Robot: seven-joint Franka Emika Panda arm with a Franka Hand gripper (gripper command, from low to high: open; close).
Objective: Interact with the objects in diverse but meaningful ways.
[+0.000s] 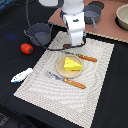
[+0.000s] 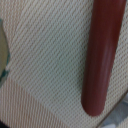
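A brown sausage (image 2: 102, 55) fills the wrist view from very close, lying on the woven placemat (image 2: 45, 65). In the exterior view my gripper (image 1: 76, 44) hangs low over the far edge of the placemat (image 1: 95, 85) and hides part of the sausage; its fingers are not visible. A yellow cheese wedge (image 1: 72, 64) sits on the round tan plate (image 1: 61, 69). The grey two-handled pot (image 1: 39, 33) stands to the exterior view's left of the gripper. Further left lie the red tomato (image 1: 26, 48) and the white-and-blue fish piece (image 1: 21, 75).
An orange-handled knife (image 1: 82, 56) and fork (image 1: 65, 80) flank the plate. A second dark pot (image 1: 92, 12) and a pale bowl (image 1: 123, 17) stand on the wooden surface at the back. The plate's rim (image 2: 3, 55) shows in the wrist view.
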